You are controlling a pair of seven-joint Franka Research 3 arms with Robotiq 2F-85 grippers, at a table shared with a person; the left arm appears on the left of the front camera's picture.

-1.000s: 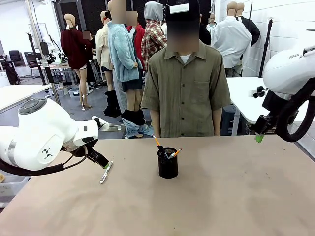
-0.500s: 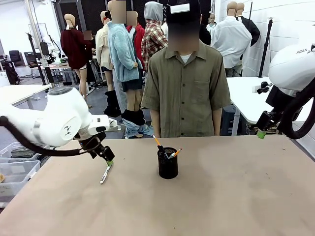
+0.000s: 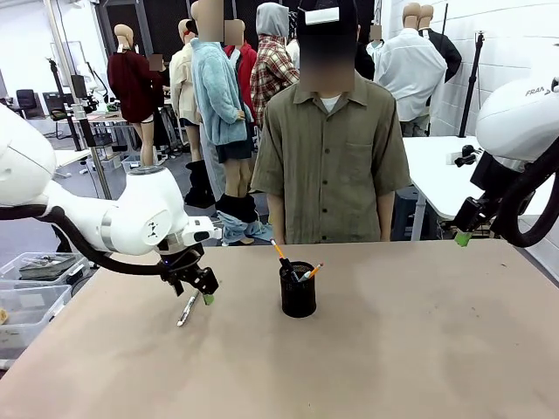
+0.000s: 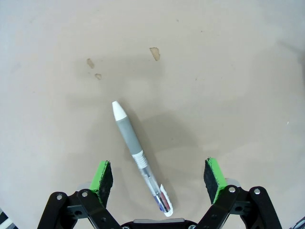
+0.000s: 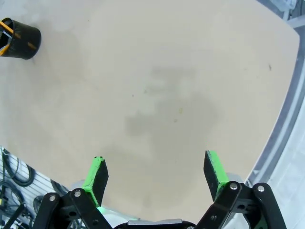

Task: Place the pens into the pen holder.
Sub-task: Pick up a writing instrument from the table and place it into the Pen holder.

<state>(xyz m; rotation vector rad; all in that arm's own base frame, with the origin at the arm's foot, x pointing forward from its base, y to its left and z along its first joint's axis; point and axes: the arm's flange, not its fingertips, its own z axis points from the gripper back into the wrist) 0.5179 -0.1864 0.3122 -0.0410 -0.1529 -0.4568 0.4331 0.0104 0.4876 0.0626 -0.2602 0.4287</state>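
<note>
Your left gripper [image 4: 158, 177] hangs over the whitish-silver pen [image 4: 132, 145] on the tan bench [image 4: 228, 71], jaws wide, with the pen slanted between them. The black wire-mesh pen holder [image 3: 298, 297] stands well apart. The right gripper [image 5: 155, 174] has its jaws wide and empty. If you close askew, expect the barrel to roll free.

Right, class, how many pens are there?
3: a white pen on the table below the left gripper, two yellow pens poking from the pen holder; others may hide inside.

The table [image 4: 228, 71] is matt and smooth, the pen [image 4: 129, 136] glossy plastic, the pen holder [image 3: 298, 297] black wire mesh.
</note>
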